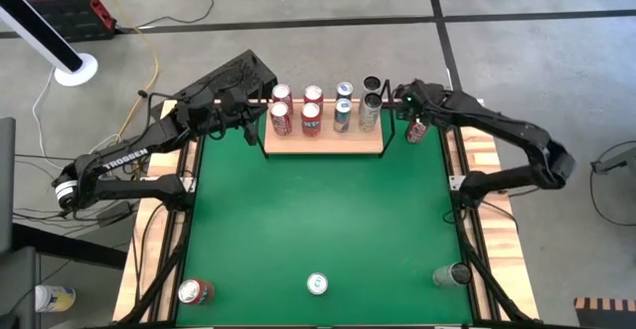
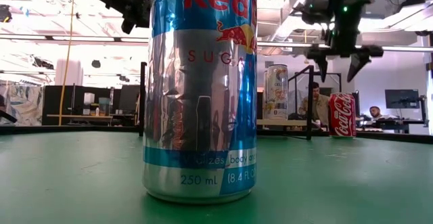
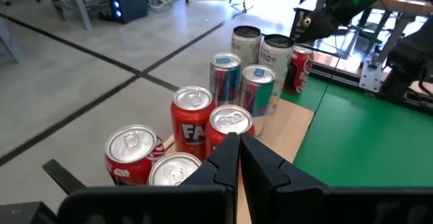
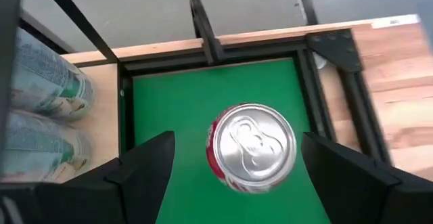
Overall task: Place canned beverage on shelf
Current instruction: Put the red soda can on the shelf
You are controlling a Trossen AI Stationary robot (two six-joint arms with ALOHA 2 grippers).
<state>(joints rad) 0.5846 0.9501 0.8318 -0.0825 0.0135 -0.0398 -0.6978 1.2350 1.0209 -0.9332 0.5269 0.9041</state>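
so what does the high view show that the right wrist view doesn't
Only the high view shows the whole shelf with eight cans, the left gripper shut beside its left end, and three cans along the table's near edge. Only the right wrist view shows the red can's silver top centred between the open right gripper fingers. Both show that can standing on the green mat, right of the shelf.

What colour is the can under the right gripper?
Red with white script; the can shows best in the low view, beneath the open right gripper.
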